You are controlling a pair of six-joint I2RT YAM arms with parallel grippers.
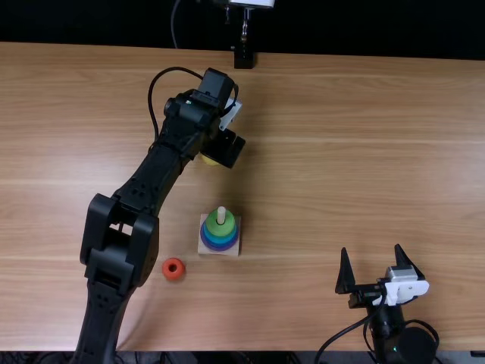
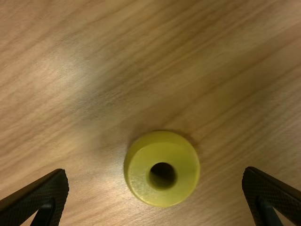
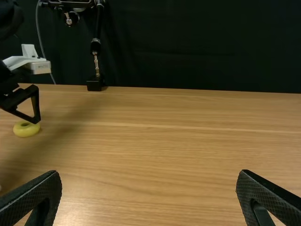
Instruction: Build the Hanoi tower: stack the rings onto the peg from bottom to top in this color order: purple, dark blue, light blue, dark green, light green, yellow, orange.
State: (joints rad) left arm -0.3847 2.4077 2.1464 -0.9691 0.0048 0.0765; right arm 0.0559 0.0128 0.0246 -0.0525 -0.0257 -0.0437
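My left gripper (image 1: 226, 149) is over the yellow ring (image 1: 210, 160), partly hiding it. In the left wrist view the open left gripper (image 2: 156, 176) has the yellow ring (image 2: 136, 172) lying flat between its spread fingers, untouched. The square wooden base (image 1: 233, 249) holds a peg (image 1: 221, 215) with a stack: purple-blue rings (image 1: 219, 247) low, light blue above, a green ring (image 1: 220, 226) on top. An orange-red ring (image 1: 173, 268) lies left of the base, nearer the table's front. My right gripper (image 1: 370, 249) stands open at lower right; its own view shows the right gripper (image 3: 149, 175) holding nothing.
The left arm (image 1: 125, 235) stretches over the table, left of the base and close to the orange-red ring. A black stand (image 1: 243, 59) is at the table's far edge. A cable loops beside the left wrist.
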